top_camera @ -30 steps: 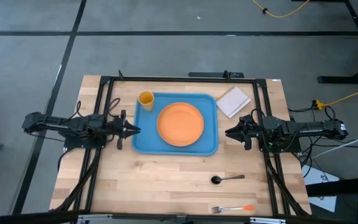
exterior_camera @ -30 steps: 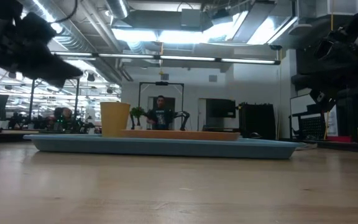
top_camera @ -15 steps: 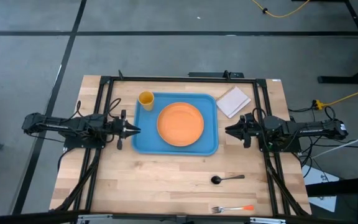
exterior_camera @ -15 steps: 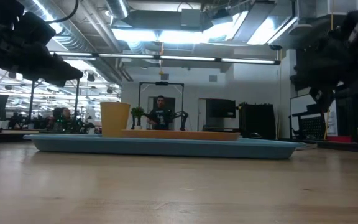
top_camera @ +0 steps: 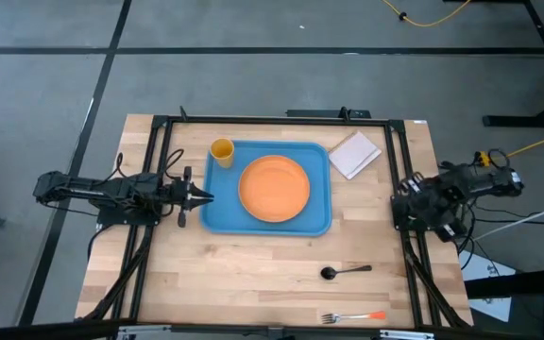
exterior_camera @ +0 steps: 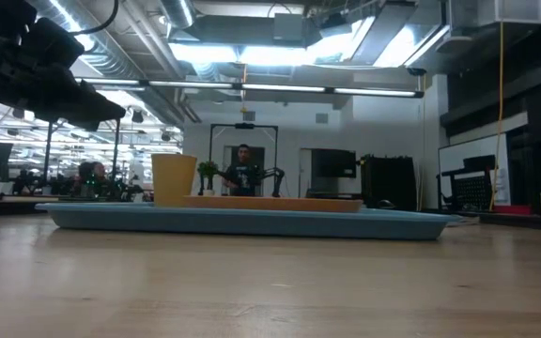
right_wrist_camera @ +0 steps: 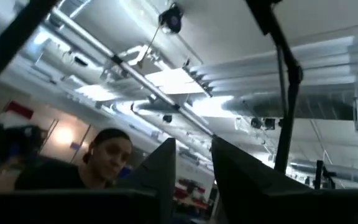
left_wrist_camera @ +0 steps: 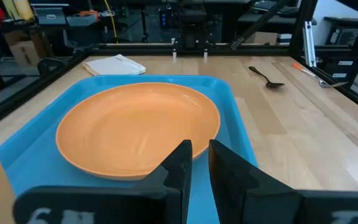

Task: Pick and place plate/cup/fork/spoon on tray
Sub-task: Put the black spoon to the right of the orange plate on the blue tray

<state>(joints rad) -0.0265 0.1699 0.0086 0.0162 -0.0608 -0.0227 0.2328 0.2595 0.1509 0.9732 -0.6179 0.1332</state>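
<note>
The orange plate lies flat in the light-blue tray at the table's middle. The yellow-orange cup stands upright in the tray's far left corner. The dark spoon and the orange-handled fork lie on the wood near the right front. My left gripper hovers at the tray's left rim, pointing at the plate, fingers together and empty. My right gripper is drawn back at the table's right edge, tipped upward, fingers close together and empty.
A white square pad lies on the wood at the far right of the tray. A black frame runs around the work area. A person stands in the room beyond the table's far edge.
My right arm has pulled back from beside the tray toward the table's right edge, folded up and tipped its gripper upward; it has left the low view. The left arm and all the objects have kept still.
</note>
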